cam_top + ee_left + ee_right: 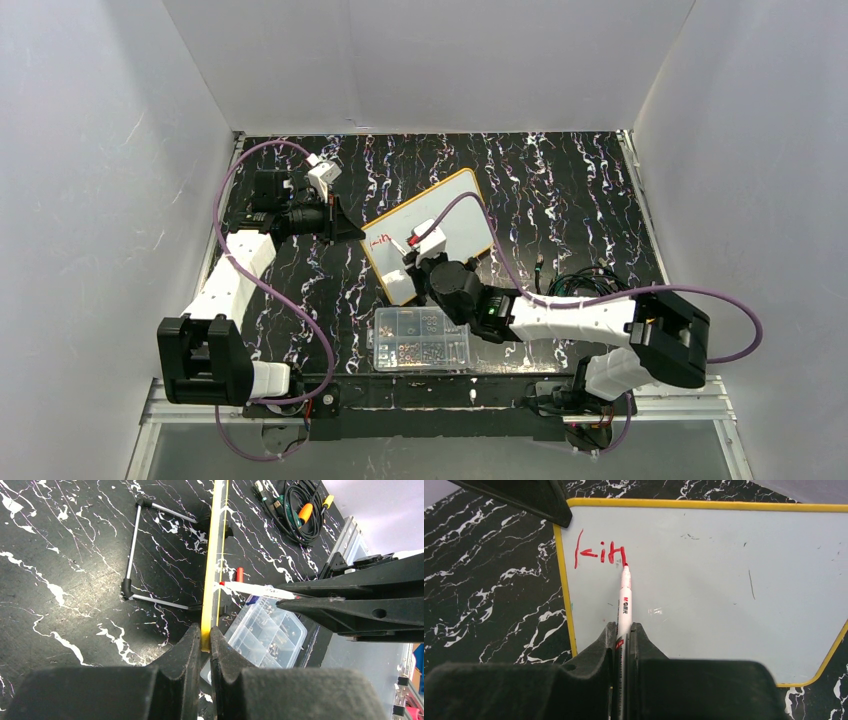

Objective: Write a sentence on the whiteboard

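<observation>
**Top external.** The whiteboard (pixel 460 212) lies skewed at mid surface (pixel 560 190), with a clear compartment box (pixel 421 339) just near of it. My left arm runs forward along the left side, wrist turned inward, so that the left end effector (pixel 352 232) meets the board's left corner. My right arm sweeps in low from the right. Its forearm crosses leftward and places the right end effector (pixel 412 255) over the board's near-left part.

**Left wrist.** The board shows edge-on. My left fingers are pinched closed on its yellow rim. A wire frame (pixel 131 555) stands on the far side of the board, and cables (pixel 300 515) lie well apart.

**Right wrist.** My right fingers are clamped shut around the marker (pixel 624 600). Its red tip touches the board at the foot of the last stroke. The sentence (pixel 600 555) so far reads "kin", at the top-left corner.

**Assessment.** The writing is at an early stage. It needs light, even tip pressure, small strokes and a steady baseline running rightward. The left grip should hold firm so the board cannot slide.
</observation>
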{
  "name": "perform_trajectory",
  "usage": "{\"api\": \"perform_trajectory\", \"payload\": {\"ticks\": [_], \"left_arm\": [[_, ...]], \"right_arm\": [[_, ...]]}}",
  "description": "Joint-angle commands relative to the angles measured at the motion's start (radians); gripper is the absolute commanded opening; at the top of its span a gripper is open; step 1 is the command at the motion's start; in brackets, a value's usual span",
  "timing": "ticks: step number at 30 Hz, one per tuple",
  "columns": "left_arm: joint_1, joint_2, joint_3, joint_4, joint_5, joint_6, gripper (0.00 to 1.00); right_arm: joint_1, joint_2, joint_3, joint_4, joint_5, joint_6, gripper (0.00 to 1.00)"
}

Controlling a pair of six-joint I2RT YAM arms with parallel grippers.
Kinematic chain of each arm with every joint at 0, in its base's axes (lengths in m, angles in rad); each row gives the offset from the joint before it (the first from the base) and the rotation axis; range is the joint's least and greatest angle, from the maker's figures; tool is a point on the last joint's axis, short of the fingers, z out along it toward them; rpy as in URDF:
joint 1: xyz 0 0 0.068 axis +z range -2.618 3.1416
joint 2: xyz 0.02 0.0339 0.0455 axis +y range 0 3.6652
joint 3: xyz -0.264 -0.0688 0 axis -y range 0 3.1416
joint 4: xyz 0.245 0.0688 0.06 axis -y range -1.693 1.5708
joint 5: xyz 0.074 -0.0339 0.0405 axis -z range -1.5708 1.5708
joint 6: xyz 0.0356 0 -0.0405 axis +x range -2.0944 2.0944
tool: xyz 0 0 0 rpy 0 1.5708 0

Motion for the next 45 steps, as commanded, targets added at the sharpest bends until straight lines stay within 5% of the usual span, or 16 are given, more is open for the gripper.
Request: {"api": "perform_trajectory", "payload": {"ticks": [1,45], "left_arm": [[-0.003,-0.045,0.002,-0.030,0.021,0.009,0.00],[-0.005,-0.036,0.004,-0.029,0.029,0.010,0.00]], "right_arm": [[-0.001,-0.087,0.001,0.016,0.008,-0.003,0.01],[-0.062,-0.010,0.002,0.079,-0.109,-0.052,0.01]]}}
